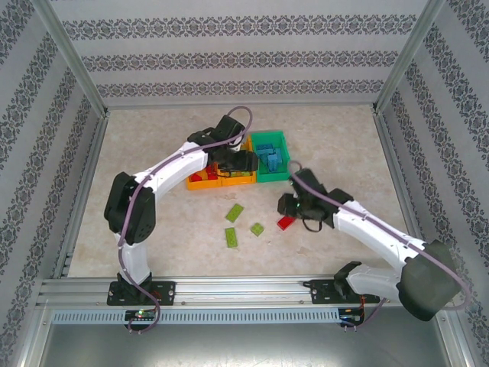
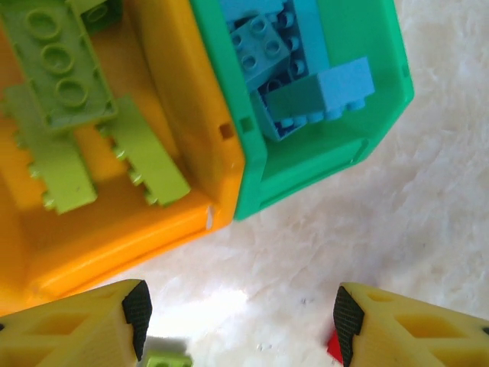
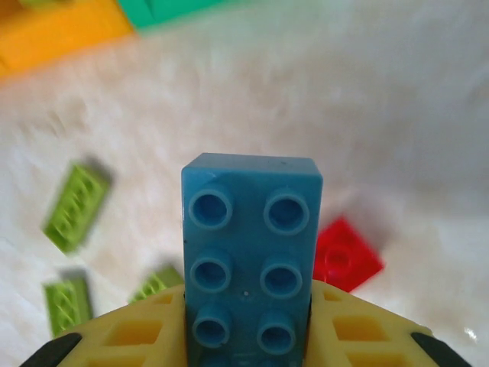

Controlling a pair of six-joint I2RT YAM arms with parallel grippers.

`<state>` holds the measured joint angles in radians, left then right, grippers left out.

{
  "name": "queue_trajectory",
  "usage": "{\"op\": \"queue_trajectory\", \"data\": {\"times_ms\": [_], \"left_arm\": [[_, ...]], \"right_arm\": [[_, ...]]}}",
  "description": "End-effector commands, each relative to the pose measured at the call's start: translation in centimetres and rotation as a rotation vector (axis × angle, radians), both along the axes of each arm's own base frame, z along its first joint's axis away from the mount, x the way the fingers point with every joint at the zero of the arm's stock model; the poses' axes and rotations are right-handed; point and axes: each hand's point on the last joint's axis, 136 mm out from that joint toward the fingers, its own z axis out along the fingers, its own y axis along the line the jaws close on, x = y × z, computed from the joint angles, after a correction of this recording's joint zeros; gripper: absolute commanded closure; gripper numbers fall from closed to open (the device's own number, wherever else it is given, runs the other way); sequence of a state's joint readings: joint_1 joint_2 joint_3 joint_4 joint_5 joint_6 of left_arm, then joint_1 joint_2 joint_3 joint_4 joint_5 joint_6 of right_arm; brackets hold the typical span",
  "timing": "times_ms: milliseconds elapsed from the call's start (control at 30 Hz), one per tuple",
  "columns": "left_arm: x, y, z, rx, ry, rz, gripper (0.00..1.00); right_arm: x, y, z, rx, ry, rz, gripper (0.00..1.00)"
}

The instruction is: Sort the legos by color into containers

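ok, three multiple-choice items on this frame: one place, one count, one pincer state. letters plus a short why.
1. In the top view the green bin stands:
A at the left end of the bin row
B in the middle of the row
C at the right end of the row

2. Lime green bricks lying loose on the table:
A one
B three
C six

3. The right pincer is:
A open and empty
B shut on nothing
C shut on a blue brick

Key:
1 C: both orange bins sit to its left.
2 B: three lie apart in front of the bins.
3 C: the right wrist view shows the brick clamped between the fingers.
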<state>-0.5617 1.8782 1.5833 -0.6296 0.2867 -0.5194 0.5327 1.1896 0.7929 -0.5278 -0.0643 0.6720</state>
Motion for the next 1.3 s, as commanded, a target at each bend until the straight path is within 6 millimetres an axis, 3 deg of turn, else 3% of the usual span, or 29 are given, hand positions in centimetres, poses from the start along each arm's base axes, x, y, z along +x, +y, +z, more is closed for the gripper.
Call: {"op": "queue_trajectory", "data": {"times_ms": [0, 167, 267, 367, 533, 733, 967, 1267], "left_arm": [[-0.7, 0.6, 0.7, 0.004, -0.053, -0.016, 0.34], [-3.0, 1.3, -1.0, 0.034, -0.019, -0.029, 0.34], [-4.3, 1.5, -1.7, 0.054, -0.003, -0.037, 0.33], [-5.4, 1.7, -2.0, 0.071, 0.0, -0.039, 0.33], [-7.1, 1.7, -2.7, 0.081, 0.01, -0.042, 0.33], [-10.2, -1.5, -4.2, 0.123, 0.03, -0.155, 0.33], [-13.5, -4.2, -7.0, 0.194, 0.075, -0.247, 0.32], [-15.6, -6.1, -8.8, 0.231, 0.109, -0.312, 0.31]], "right_arm": [[4.0, 1.0, 3.8, 0.071, -0.1, 0.089, 0.7], [10.2, 2.0, 5.3, 0.105, -0.112, 0.127, 0.71], [12.3, 3.5, 5.1, 0.13, -0.079, 0.169, 0.73], [12.5, 4.2, 4.0, 0.101, -0.029, 0.2, 0.73], [13.5, 3.3, 2.8, 0.087, -0.024, 0.147, 0.72], [17.5, 4.3, 4.0, 0.079, -0.08, 0.141, 0.71], [21.4, 4.2, 1.6, 0.074, -0.03, 0.12, 0.69], [22.8, 3.8, -0.6, 0.08, 0.029, 0.107, 0.61]]}}
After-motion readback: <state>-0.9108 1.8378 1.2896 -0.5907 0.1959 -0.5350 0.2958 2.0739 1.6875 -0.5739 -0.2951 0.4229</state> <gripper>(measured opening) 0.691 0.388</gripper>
